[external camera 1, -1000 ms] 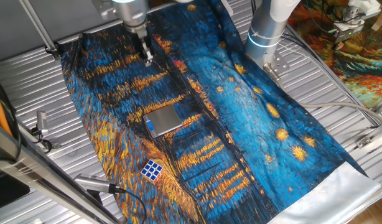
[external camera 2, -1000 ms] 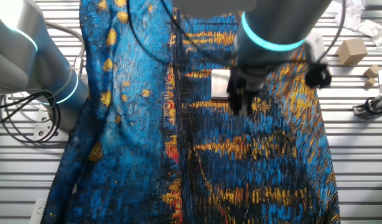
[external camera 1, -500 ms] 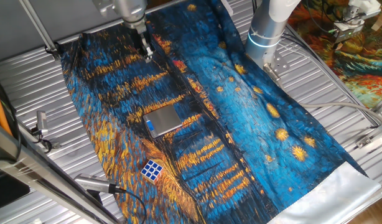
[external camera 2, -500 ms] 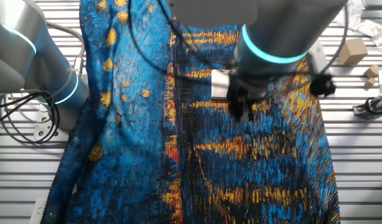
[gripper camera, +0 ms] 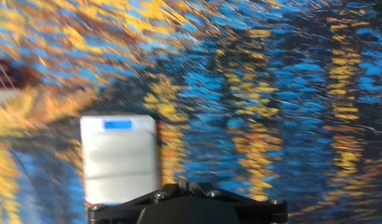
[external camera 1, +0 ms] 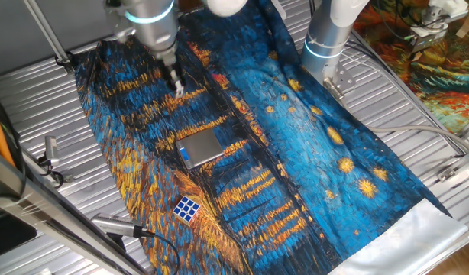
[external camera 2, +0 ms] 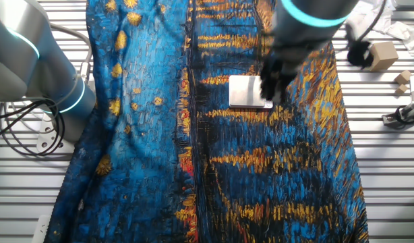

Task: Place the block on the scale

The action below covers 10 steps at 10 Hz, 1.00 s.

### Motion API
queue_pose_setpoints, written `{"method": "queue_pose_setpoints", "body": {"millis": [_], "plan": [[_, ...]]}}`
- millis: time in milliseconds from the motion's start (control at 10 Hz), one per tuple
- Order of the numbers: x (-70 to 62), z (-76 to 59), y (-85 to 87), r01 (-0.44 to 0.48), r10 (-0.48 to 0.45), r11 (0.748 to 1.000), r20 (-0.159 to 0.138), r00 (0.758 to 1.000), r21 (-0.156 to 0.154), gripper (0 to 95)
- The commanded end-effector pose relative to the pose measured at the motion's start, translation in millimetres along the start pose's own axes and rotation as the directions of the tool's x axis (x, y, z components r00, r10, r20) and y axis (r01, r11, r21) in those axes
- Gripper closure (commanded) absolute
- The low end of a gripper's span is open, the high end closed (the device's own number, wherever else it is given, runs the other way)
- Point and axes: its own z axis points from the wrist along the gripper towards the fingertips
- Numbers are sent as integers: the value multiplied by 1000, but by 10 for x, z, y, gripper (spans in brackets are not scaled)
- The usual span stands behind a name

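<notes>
Reaching for the block [external camera 1: 188, 208], low on the painted cloth [external camera 1: 311, 145] at about 7 o'clock from the scale [external camera 1: 201, 147]. Best to travel high past the scale, centre over the cube, square the fingers to two flat faces, then descend. Gripper [external camera 1: 176, 85] above the cloth at 11 o'clock from the scale, carrying nothing; jaws near-closed. Block out of the other fixed view and the hand view. Hand view smeared by motion, only the scale [gripper camera: 119, 158] and the fingertips at the bottom edge legible.
</notes>
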Motion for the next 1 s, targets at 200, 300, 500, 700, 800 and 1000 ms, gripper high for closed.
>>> {"method": "queue_pose_setpoints", "body": {"millis": [200,300,500,700,800,1000], "plan": [[-131,-69,185,-28,28,1000,-1,1000,-3,950],[-161,-93,215,-34,34,999,-12,999,-1,950],[-155,-103,216,-36,36,999,-17,999,4,950],[-152,-110,216,-38,38,999,-19,999,5,950],[-152,-110,215,-37,37,999,-21,999,5,950],[-150,-113,215,-41,41,999,-22,999,6,950]]}}
